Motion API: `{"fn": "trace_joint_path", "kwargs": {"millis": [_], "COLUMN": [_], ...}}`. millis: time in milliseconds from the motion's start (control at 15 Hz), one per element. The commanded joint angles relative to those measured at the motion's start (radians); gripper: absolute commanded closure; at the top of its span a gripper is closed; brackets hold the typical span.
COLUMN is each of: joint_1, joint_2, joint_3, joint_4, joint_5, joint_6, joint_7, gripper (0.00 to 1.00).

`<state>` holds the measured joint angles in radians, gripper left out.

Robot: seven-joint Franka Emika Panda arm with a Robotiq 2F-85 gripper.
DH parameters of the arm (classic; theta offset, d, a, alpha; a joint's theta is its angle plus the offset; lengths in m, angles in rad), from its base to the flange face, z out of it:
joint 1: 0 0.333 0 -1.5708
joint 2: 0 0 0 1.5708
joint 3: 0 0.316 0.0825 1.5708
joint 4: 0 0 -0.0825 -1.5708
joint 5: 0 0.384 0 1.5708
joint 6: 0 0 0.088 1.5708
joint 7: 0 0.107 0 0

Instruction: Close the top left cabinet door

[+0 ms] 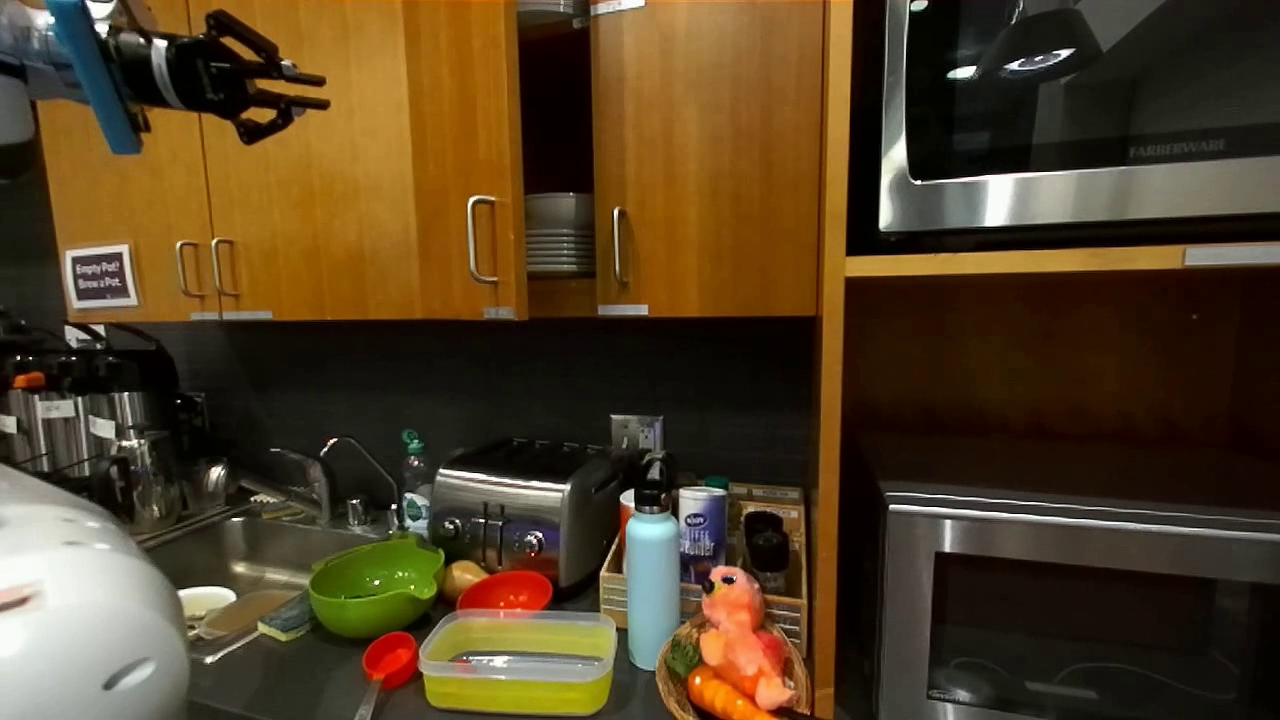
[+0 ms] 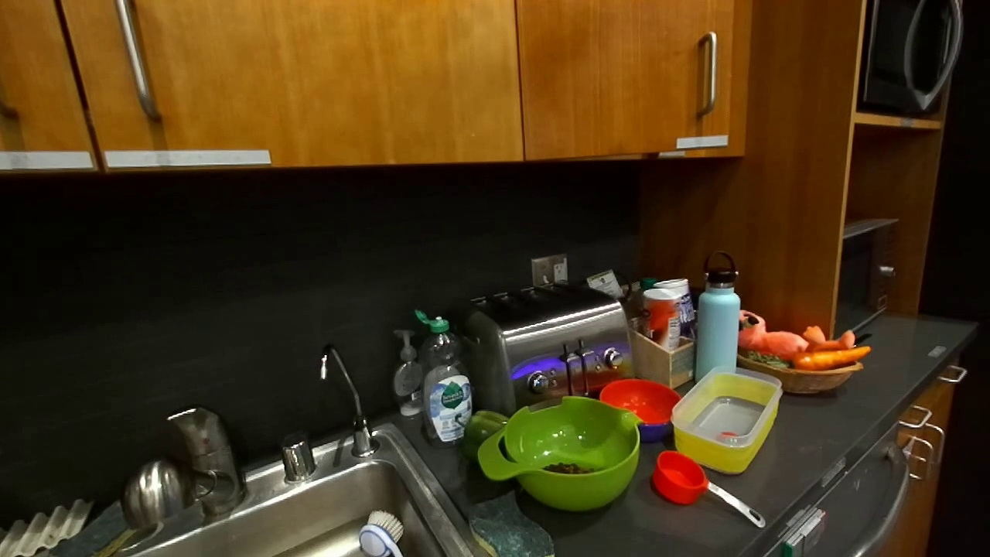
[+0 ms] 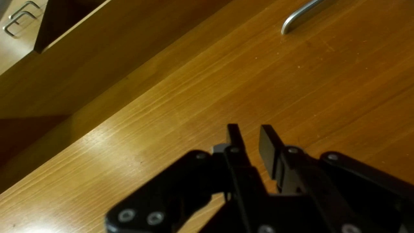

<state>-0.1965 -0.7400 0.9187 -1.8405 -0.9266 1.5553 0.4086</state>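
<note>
The top left cabinet door (image 1: 450, 180) stands ajar in an exterior view, its silver handle (image 1: 471, 240) low near its right edge. Its outer face also shows in an exterior view, where the door (image 2: 611, 85) slants outward. Upper left, my gripper (image 1: 318, 91) points to the right, level with the upper doors. In the wrist view the gripper (image 3: 249, 126) is partly closed but still open, a narrow gap and nothing between its fingers. Behind it spreads a wooden door face (image 3: 181, 136) with part of a handle (image 3: 299, 15); contact cannot be told.
The matching right door (image 1: 715, 160) borders a dark gap with stacked plates (image 1: 560, 240). A microwave (image 1: 1080, 200) stands further right. Below, the counter holds a toaster (image 1: 525, 510), a green bowl (image 1: 375, 590), a blue bottle (image 1: 653, 580) and a yellow container (image 1: 518, 685).
</note>
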Motion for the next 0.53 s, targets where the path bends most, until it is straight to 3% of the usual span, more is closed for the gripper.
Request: {"fn": "trace_joint_path", "kwargs": {"millis": [0, 467], "joint_1": [0.098, 0.185], "joint_2": [0.063, 0.131], "joint_3": [-0.064, -0.187], "joint_4": [-0.001, -0.007], "joint_5": [-0.037, -0.099], "joint_6": [0.021, 0.118], "joint_7": [0.116, 0.243], "gripper": [1.0, 1.0]}}
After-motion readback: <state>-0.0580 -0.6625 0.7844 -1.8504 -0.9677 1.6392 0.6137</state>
